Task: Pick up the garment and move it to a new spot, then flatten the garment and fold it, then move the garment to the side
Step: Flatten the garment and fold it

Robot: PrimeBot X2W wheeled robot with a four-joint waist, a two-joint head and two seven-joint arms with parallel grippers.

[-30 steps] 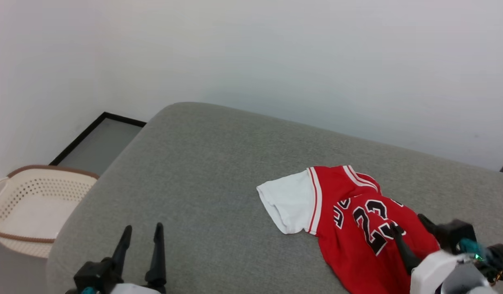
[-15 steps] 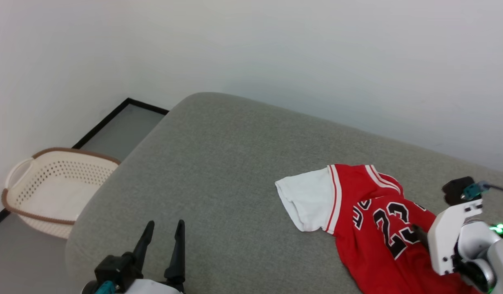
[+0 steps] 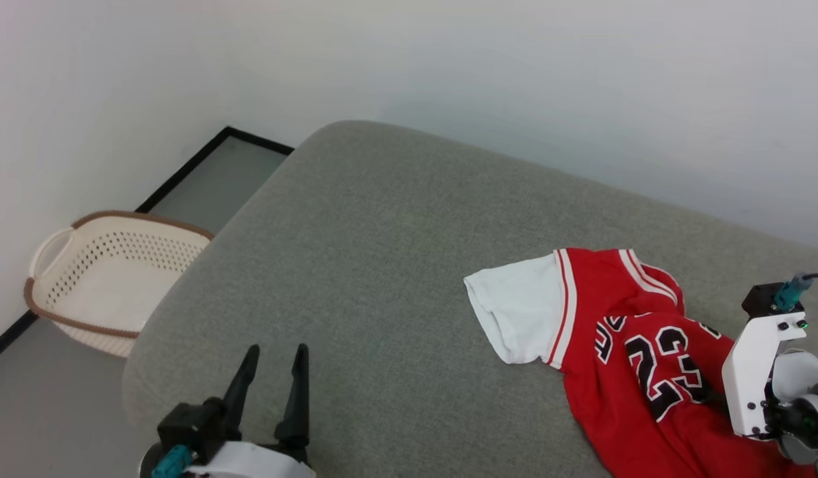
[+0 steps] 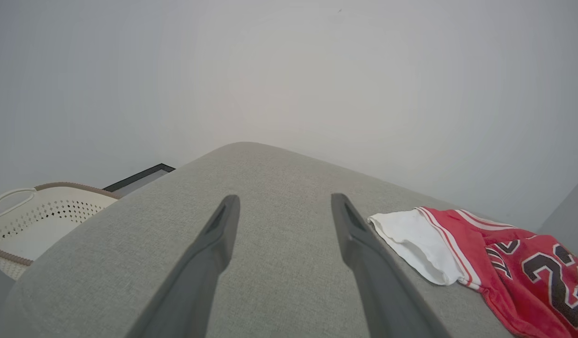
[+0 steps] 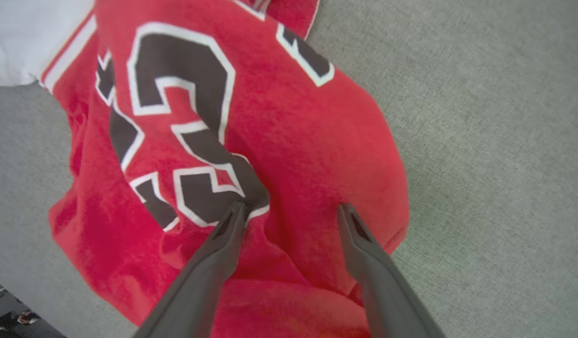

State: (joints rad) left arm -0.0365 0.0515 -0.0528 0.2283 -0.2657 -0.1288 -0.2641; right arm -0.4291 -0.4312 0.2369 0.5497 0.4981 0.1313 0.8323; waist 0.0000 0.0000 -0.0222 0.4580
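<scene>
Grey woven upholstery [image 3: 382,265] formed the broad padded surface on which the work was laid out. Nearest the camera, the robot's left hand [image 3: 277,348] hovered over bare fabric at the front edge, its two long dark fingers spread apart and holding nothing, well clear of the clothing.

To the right, the right hand [image 5: 292,206] pointed down into the red soft jersey-style T-shirt with white sleeves, striped trim and black white-outlined numerals [image 3: 601,292]. Its fingers stood wide apart with their tips at the cloth, one against a raised fold beside the numerals, a hump of red fabric between them; they had not closed on it. The shirt lay rumpled on the right side of the surface, one white sleeve stretched out toward the middle and the lower part bunched.

The shirt looked light and limp, likely to drape and drag rather than keep its shape, so one pinch would probably lift it as a hanging bundle. The raised fold between the fingers looked the readiest hold; shoulders or hem corners would likely suit later flattening.

Beyond, to the left, a cream perforated plastic basket with a brown rim [image 3: 143,239] sat on the grey floor [image 3: 216,186] beneath a plain white wall [image 3: 449,66].
</scene>
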